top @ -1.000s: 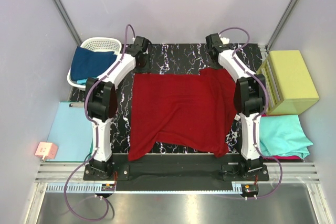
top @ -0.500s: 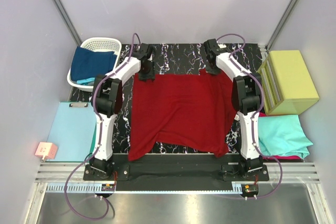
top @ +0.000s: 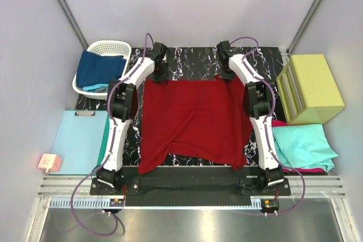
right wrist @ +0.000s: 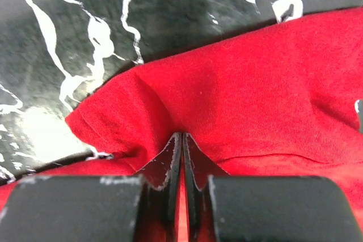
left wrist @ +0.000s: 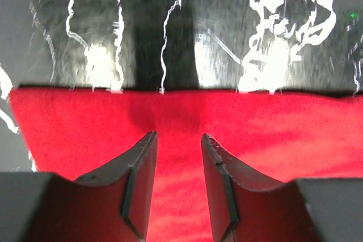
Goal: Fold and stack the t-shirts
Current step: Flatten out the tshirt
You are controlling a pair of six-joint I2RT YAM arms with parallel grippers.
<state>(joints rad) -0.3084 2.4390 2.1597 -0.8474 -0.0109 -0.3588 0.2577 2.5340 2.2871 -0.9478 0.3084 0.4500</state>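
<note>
The dark red t-shirt lies spread flat on the black marbled counter, between the two arms. Its far edge runs straight across the counter. Its near edge is uneven, with a corner drooping toward the arm bases at each side.

The left gripper sits at the far left corner of the shirt. Its jaws are spread, with the fingertips on the cloth just inside the far edge and bare red cloth showing in the gap.

The right gripper sits at the far right corner. Its jaws are pressed almost together and pinch a small ridge of the red cloth, which puckers toward the tips.

A navy blue t-shirt lies bunched in the white basket at the far left. A teal t-shirt lies right of the right arm, with a magenta t-shirt showing beneath its near edge.

A yellow-green box stands just beyond the teal t-shirt. A pale-blue sheet lies left of the left arm, with a small pink object beside its near left corner.
</note>
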